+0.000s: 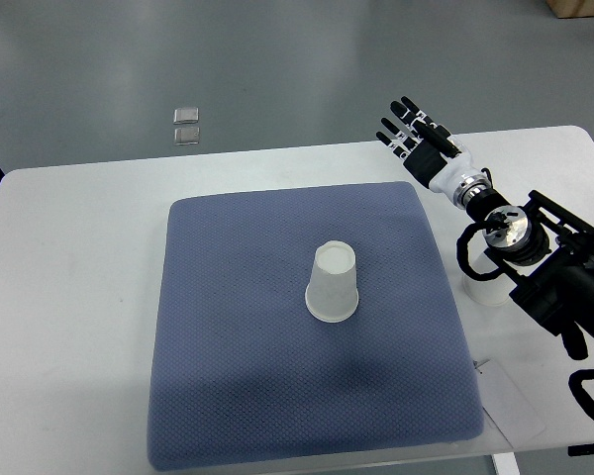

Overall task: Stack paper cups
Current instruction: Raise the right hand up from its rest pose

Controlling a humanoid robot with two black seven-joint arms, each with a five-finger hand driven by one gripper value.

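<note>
The right hand [419, 139] is hovering at the far right edge of the blue mat [228, 396], fingers spread, holding nothing. A paper cup [334, 283] is sitting upside down mid-mat, well apart. The white surface [69, 297] is carrying the mat.

Light was even and fairly bright, coming from overhead. The white surface [79, 297] read pale and slightly washed, without hard glare. A soft dark patch lay across the near part of the blue mat [238, 416]. The cup [334, 283] cast only a faint shadow at its base. The floor [277, 59] showed dull, diffuse sheen. Focus was sharp throughout; the surface edges bowed slightly toward the corners.
</note>
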